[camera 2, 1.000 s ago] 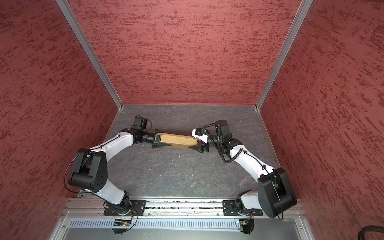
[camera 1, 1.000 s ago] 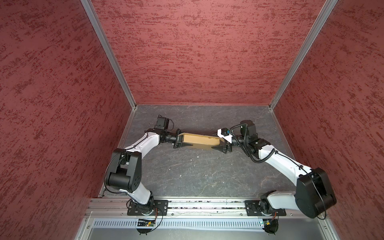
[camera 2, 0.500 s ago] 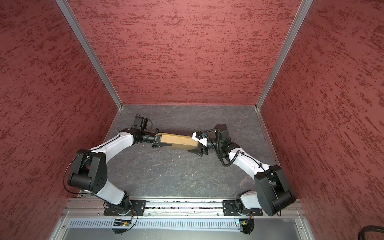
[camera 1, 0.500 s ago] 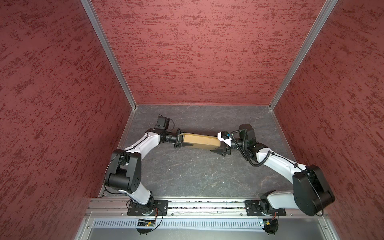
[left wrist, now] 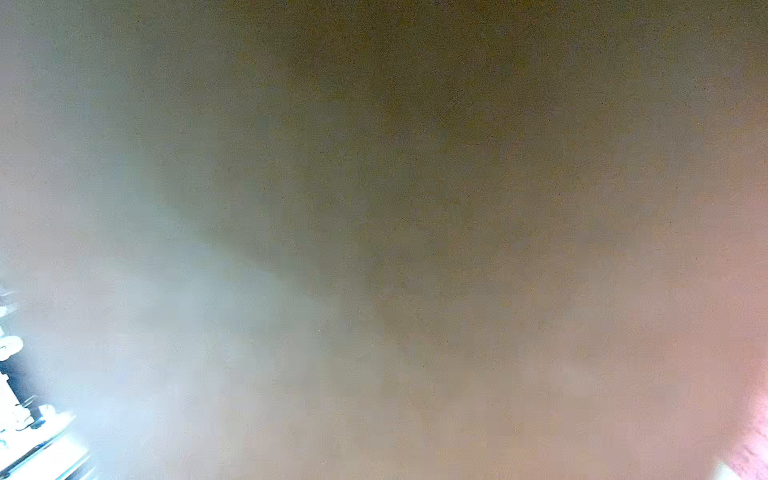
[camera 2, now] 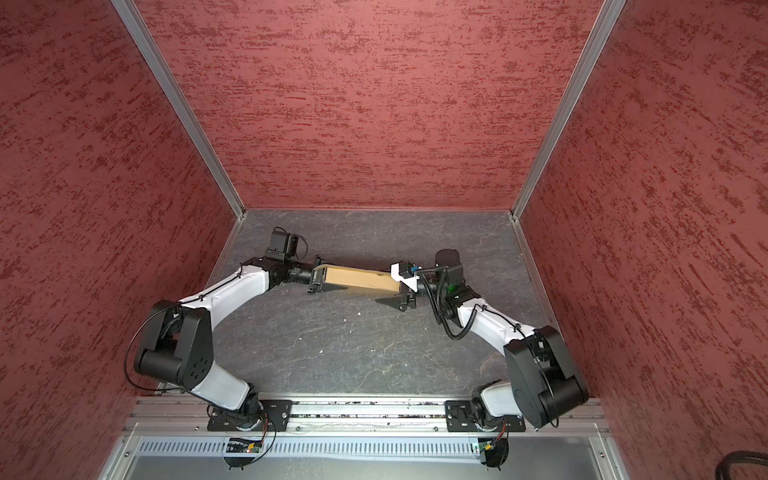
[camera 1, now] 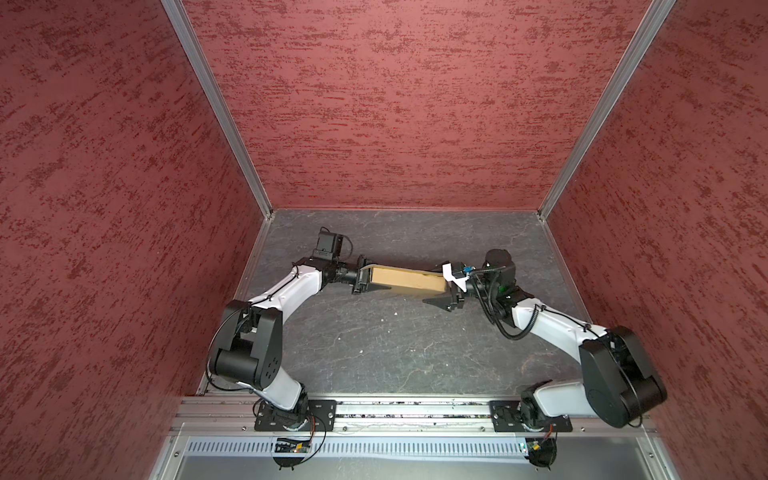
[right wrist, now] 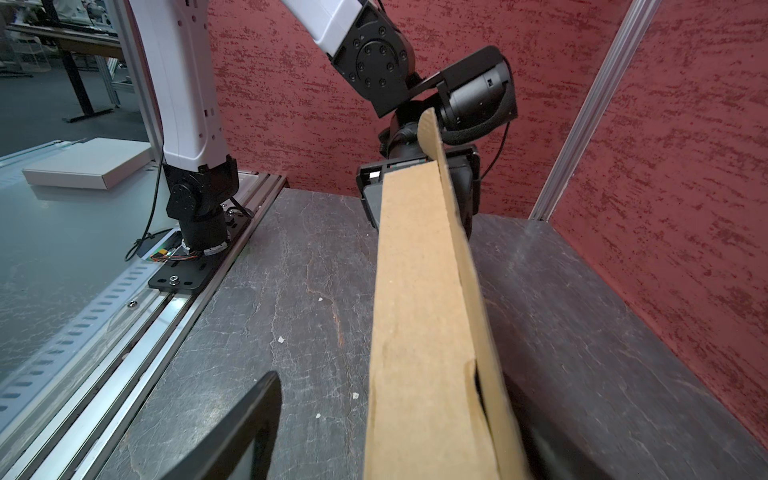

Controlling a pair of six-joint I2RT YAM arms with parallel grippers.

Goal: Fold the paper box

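The paper box [camera 1: 405,278] [camera 2: 357,279], a flat brown cardboard piece, is held up, long edge down, above the back middle of the dark table, spanning both grippers. My left gripper [camera 1: 376,277] [camera 2: 332,277] is shut on its left end. In the right wrist view that end sits between the left gripper's black jaws. My right gripper [camera 1: 440,287] [camera 2: 392,286] [right wrist: 395,386] is open round the right end. One of its fingers [right wrist: 249,415] stands well apart from the paper box [right wrist: 415,291]; the other lies close along its far face. A blurred tan surface fills the left wrist view, hiding that gripper's jaws.
Red textured walls [camera 1: 395,104] close in the left, back and right. An aluminium rail [camera 1: 395,409] with both arm bases runs along the front edge. Small white crumbs [camera 1: 395,314] dot the slate tabletop [camera 1: 374,353]. A flat white box [right wrist: 83,164] lies outside the enclosure.
The right arm's wrist has turned a little at the box's right end. The box and the left arm have shifted slightly right.
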